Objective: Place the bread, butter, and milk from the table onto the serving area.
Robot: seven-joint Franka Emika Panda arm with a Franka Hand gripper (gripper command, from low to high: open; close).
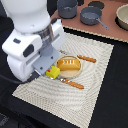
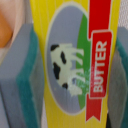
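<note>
We're low over the serving area (image 1: pixel 92 70) now, the arm bent down close beside the plate (image 1: pixel 62 74); the fingers (image 1: pixel 51 71) are clenched on the butter (image 2: pixel 75 60), and the wrist view makes that plain: a grey pad with a teal edge sits tight against each long side of the yellow box, the cow and the red banner on its label filling the gap between them; in the exterior view only a yellow corner of the butter (image 1: pixel 52 73) shows under the fingers, right at the plate's edge. The bread (image 1: pixel 68 65) is just beyond the fingers, lying on the plate, so we judge that item settled; an orange blur at the corner of the wrist view is probably that same loaf. A piece of orange-handled cutlery (image 1: pixel 72 83) lies just off the fingers on the striped mat; another (image 1: pixel 87 58) lies past the bread.

We cannot tell whether the box already rests on the mat or hangs above it; the arm hides its underside. The narrow-side grip makes sense to us: it keeps the box flat, ready to be set down label up. Next, we reckon, comes release beside the plate; the risk is nudging the bread or the near cutlery. The milk is nowhere in sight; the black worktop (image 1: pixel 112 95) shows bare where we can see it.
</note>
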